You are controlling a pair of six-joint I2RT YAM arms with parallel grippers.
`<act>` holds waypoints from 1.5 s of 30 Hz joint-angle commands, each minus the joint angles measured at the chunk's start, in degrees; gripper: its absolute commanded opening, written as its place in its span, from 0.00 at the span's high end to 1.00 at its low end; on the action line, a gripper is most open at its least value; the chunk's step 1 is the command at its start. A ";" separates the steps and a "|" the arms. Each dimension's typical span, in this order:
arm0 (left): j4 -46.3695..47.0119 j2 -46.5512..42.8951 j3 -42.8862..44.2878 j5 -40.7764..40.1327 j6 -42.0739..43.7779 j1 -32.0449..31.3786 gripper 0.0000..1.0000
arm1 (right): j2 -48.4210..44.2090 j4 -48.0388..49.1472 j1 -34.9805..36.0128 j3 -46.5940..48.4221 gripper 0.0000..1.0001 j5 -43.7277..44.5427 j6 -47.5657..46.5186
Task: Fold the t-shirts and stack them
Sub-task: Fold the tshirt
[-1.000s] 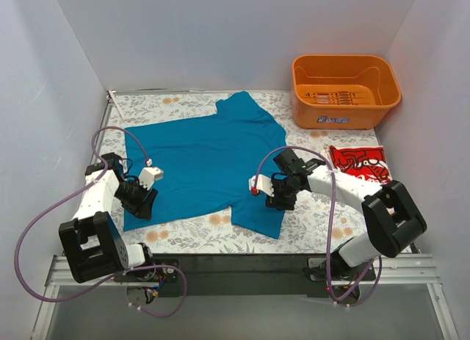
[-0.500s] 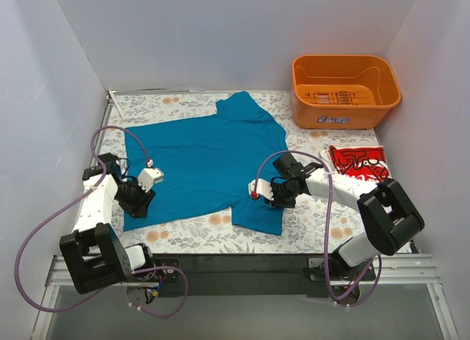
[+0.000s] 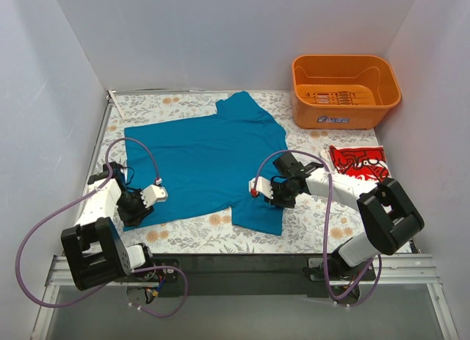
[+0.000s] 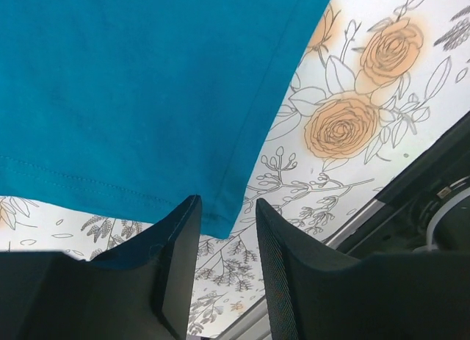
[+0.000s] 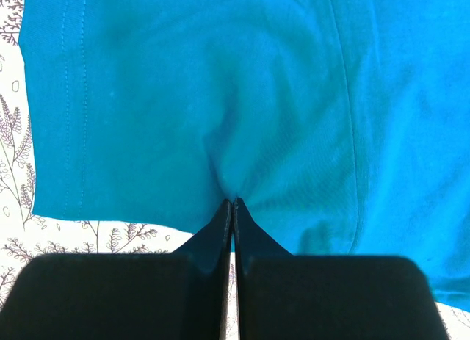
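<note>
- L gripper point(image 3: 136, 205), near-left, 8 o'clock on the table point(image 3: 183, 236): jaws narrowly apart and low over the cloth. The bottom-left corner of the teal t-shirt point(image 3: 205, 160) sits right at the gap btw the tips, not pinched.
- R gripper point(image 3: 270, 194), 5 o'clock of that shirt: jaws pressed together, nipping a small pucker of teal fabric just inside the hem by the bottom-right corner.
- Teal t-shirt lies spread flat mid-table, 1 sleeve pointing to 12 o'clock.
- Red t-shirt point(image 3: 358, 162) w/ white print: small folded rectangle at 3 o'clock by the right edge, apart from the teal 1.
- Orange basket point(image 3: 345, 109): far-right corner, 1 o'clock, beyond the red shirt.
</note>
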 commanded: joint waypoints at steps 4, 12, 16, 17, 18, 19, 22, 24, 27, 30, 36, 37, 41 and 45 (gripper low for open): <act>3.10 0.71 -2.85 -3.59 4.82 0.34 0.65 | 1.98 -1.68 0.10 1.22 0.99 0.60 0.90; 4.86 -1.39 -9.07 -4.90 4.12 0.34 0.68 | 2.16 -2.03 0.10 1.31 0.99 0.78 0.81; 9.25 -3.24 -12.95 -5.61 4.38 0.34 0.69 | 2.25 -2.03 0.01 1.22 0.99 0.86 0.90; 9.61 -3.24 -13.48 -5.87 4.47 0.34 0.75 | 2.25 -2.12 0.01 1.13 0.99 0.78 0.90; 9.78 -3.24 -13.75 -5.79 4.47 0.34 0.82 | 1.99 -2.21 0.01 1.22 0.99 0.78 0.90; 9.70 -3.15 -13.32 -5.09 4.21 0.34 0.87 | 1.81 -2.55 0.01 1.40 0.99 0.69 0.81; 7.78 -2.80 -10.25 -3.86 2.98 0.43 1.00 | 0.41 -2.91 -0.08 2.01 0.99 0.16 1.08; 4.80 -2.89 -7.79 -0.97 2.80 0.43 1.00 | -0.91 -3.43 -0.08 2.71 0.99 -0.10 2.22; 2.41 -3.15 -4.18 1.50 2.71 0.43 1.00 | -3.71 -4.14 -0.08 3.42 0.99 -0.72 4.06; -0.23 -4.03 -1.80 2.82 3.07 0.52 1.00 | -7.24 -4.75 -0.08 3.59 0.99 -0.72 5.38; -4.18 -5.88 0.57 3.44 4.12 1.22 1.00 | -12.86 -6.25 -0.52 3.77 0.99 0.34 6.09; -4.28 -6.14 0.84 3.70 4.03 1.31 1.00 | -13.22 -6.42 -0.52 4.03 0.99 0.86 6.00; -4.36 -5.00 3.30 4.49 2.98 2.19 1.00 | -13.31 -7.21 -1.66 5.96 0.99 1.30 5.04; -4.19 -2.98 6.02 5.72 2.80 3.51 1.00 | -10.86 -7.74 -3.33 9.12 0.99 1.13 2.93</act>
